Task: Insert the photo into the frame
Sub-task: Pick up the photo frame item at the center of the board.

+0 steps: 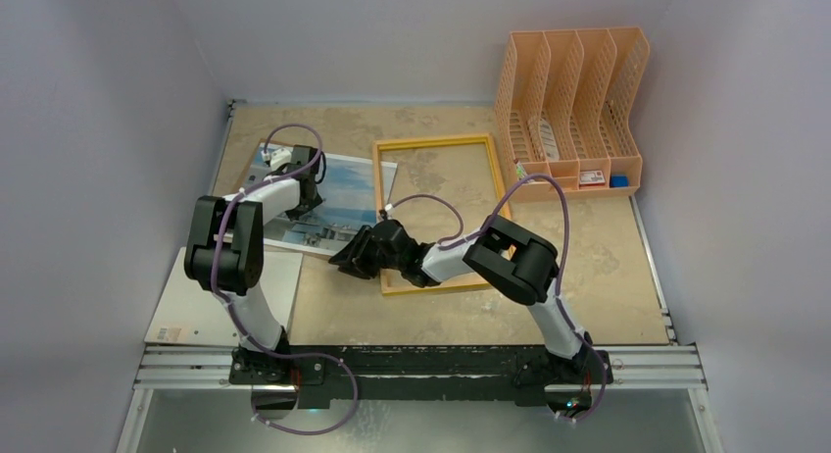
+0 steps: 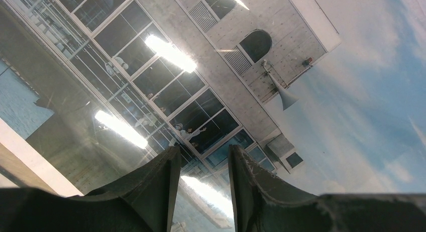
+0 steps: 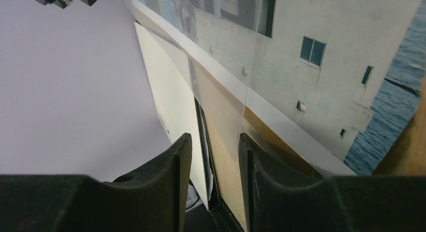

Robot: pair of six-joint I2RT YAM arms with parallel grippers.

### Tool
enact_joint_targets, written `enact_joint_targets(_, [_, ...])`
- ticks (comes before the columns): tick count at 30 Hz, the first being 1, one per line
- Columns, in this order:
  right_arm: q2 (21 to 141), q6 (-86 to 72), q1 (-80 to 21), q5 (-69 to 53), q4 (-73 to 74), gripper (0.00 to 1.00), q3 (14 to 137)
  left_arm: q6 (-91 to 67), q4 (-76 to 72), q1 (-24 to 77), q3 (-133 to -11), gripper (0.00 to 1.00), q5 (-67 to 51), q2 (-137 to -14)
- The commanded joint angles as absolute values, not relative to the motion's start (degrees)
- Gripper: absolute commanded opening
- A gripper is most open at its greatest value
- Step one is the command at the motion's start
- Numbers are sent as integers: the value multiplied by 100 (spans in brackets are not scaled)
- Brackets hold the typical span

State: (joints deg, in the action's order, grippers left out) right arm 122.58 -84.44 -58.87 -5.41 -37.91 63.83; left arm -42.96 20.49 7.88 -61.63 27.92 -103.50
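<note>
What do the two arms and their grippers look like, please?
Both the left arm and the right arm have white tubular links joined by bulky black joint housings. A lilac cable loops loosely along each. The left gripper and right gripper each carry two matte black, wedge-shaped fingers with a rough surface. I see no markings.

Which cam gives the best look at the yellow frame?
Top external: the frame lies nearly whole in view, its near-right corner and part of its left side hidden by the right arm. Left wrist shows just the photo, no frame. Right wrist: a wood-coloured sliver at the right edge, possibly the frame; cannot tell.
</note>
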Motion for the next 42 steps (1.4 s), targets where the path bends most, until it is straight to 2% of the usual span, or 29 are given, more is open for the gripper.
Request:
enact_joint_targets(1, [12380,-8612,-5896,-670,-4610,40,6236,-4386,2439,747,-6021,42,2707,-10668])
enact_joint_targets(11, [12594,-8865,-5846,-906,-4946,28,6247,-4469,2488,747,-5992,42,2866,-10176])
enact_joint_targets(15, [12631,-8935,-5851,-950,-4974,15,6268,-4517,2519,738,-5976,43,2912,-9835])
enact_joint_targets(21, [12589,-8965,-5849,-1014,-5166,0,6264,-4526,2706,714,-6071,58,2941,-9176])
enact_joint_targets(24, [12544,-8945,-5845,-1051,-5269,0,6303,-4492,2951,703,-6234,66,2953,-8817])
enact_joint_targets(27, [12496,-8956,-5844,-1115,-5408,0,6360,-4366,3356,711,-6455,68,3027,-8409])
enact_joint_targets(32, [12582,-8975,-5844,-1360,-5786,0,6756,-4271,3660,712,-6146,74,3237,-7276])
enact_joint_targets(42, [12617,-9402,-5838,-1638,-6274,0,7038,-4368,4525,704,-6100,77,3333,-6257])
